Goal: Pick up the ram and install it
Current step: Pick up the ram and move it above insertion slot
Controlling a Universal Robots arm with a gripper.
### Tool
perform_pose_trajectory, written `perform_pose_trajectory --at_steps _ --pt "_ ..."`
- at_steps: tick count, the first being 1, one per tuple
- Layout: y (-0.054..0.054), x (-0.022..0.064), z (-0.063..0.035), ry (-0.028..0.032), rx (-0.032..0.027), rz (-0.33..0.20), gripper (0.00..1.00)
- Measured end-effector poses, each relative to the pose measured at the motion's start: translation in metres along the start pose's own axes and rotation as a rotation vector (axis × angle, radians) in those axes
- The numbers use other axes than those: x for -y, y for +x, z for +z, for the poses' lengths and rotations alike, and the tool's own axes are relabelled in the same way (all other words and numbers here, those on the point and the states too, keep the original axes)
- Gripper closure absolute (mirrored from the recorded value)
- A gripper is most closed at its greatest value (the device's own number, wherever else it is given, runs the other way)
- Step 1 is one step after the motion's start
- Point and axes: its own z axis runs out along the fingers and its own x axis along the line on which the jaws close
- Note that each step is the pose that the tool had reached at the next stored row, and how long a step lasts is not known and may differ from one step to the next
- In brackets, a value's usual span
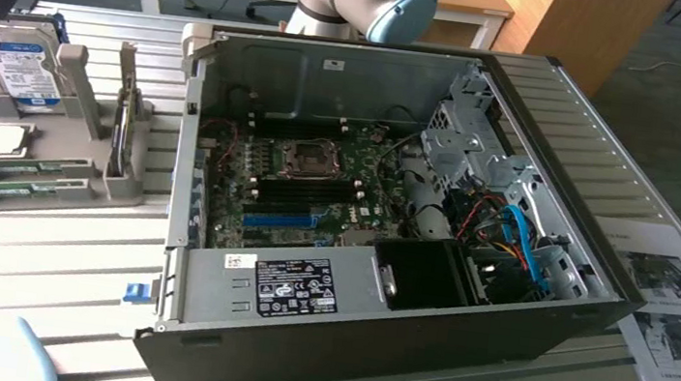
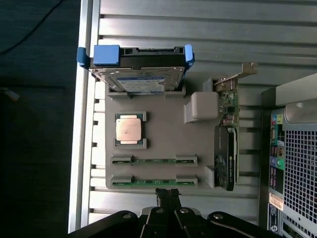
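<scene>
Ram (image 2: 154, 181) not yet picked up: it stands on edge in the grey holder (image 2: 163, 139) beside the open computer case (image 1: 335, 346), while the gripper (image 2: 167, 193) hovers near it, closed and empty; installing is all still to do

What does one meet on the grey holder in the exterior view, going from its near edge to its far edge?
Nearer ram stick → second ram stick → processor chip → hard drive. The upright card is left out: it runs alongside several of them.
</scene>
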Motion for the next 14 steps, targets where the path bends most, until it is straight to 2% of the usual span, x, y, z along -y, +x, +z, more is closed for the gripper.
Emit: perform_pose_trajectory --at_steps 14 --pt "0.0000 0.0000 0.0000 0.0025 -0.0042 -0.104 0.91"
